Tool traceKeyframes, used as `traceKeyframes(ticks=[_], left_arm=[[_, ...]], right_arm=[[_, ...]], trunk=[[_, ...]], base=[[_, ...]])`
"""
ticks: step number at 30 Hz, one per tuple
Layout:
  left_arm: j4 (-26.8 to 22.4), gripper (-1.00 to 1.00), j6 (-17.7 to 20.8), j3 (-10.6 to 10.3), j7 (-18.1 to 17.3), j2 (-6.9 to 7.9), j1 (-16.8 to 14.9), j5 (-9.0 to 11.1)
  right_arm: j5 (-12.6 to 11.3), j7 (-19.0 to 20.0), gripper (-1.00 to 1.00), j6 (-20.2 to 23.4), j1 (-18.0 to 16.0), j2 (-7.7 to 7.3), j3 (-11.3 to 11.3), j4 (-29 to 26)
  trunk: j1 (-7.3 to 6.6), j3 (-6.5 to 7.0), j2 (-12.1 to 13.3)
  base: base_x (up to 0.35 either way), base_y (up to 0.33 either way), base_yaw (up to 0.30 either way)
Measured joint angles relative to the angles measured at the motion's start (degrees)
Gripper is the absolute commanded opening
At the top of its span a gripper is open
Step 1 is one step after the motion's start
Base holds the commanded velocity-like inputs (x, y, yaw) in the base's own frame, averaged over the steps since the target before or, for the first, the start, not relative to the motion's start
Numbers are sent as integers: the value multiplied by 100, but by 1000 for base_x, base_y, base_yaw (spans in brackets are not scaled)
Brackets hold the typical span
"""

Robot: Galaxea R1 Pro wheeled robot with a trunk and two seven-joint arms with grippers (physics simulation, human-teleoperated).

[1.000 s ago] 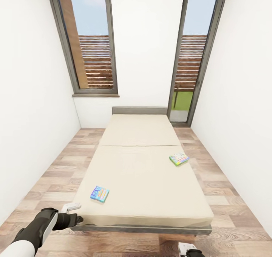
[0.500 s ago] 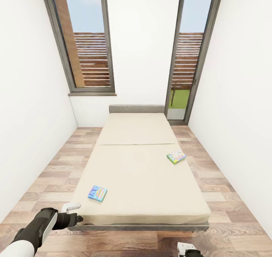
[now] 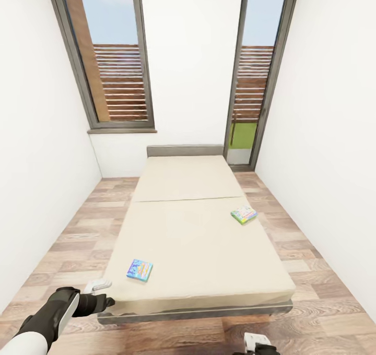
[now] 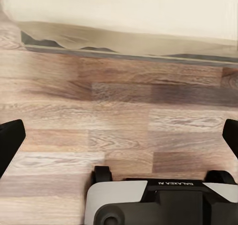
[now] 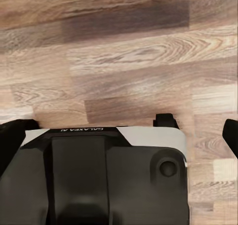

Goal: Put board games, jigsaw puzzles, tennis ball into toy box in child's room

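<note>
Two board games lie on the beige bed (image 3: 193,240). A blue one (image 3: 139,270) rests near the foot at the left, and a green-edged one with a white busy cover (image 3: 244,214) sits by the right edge at mid-length. My left gripper (image 3: 106,294) hovers open over the floor just off the bed's front left corner, a short way below the blue game. The left wrist view shows its fingers (image 4: 10,145) spread wide above the floorboards and the bed's edge (image 4: 124,36). My right gripper (image 3: 255,341) hangs low over the floor, open, fingertips (image 5: 231,135) apart. The table and toy box are out of view.
The room is narrow, with white walls close on both sides of the bed. Strips of wooden floor (image 3: 68,240) run along each side and across the foot. A tall window (image 3: 112,57) and a glass door (image 3: 253,73) stand behind the grey headboard (image 3: 185,150).
The whole view has shifted a little, so the camera has moved. Both board games lie where they were, and the left arm keeps its pose, while the right gripper has shifted slightly.
</note>
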Motion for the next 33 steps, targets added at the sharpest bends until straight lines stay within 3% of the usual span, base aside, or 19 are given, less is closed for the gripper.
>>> traceKeyframes(ticks=[4, 6, 16, 20, 25, 33], left_arm=[[-5, 100, -4, 0, 2, 4, 1, 0], [-6, 100, -3, 0, 5, 1, 1, 0], [-6, 100, -4, 11, 4, 2, 0, 0], [-7, 100, -11, 19, 3, 5, 2, 0], [-6, 100, -15, 20, 1, 1, 2, 0], [-5, 100, -19, 19, 1, -2, 1, 3]], right_arm=[[34, 1, 100, -568, 6, 0, 28, 124], [27, 1, 100, -644, 6, -2, 26, 187], [-5, 2, 100, -689, 7, 20, 12, 231], [19, -23, 100, -686, 6, 107, 17, 231], [47, -166, 100, -688, 6, 195, 18, 228], [66, -217, 100, -710, 7, 220, 41, 218]], trunk=[[0, 0, 0], [0, 0, 0], [0, 0, 0], [-1, 0, -1], [0, 0, 0], [-1, 0, 0]], base=[[0, 122, -5], [0, 220, -1], [1, 198, 3], [63, 212, 148], [34, 67, 142], [102, 36, 13]])
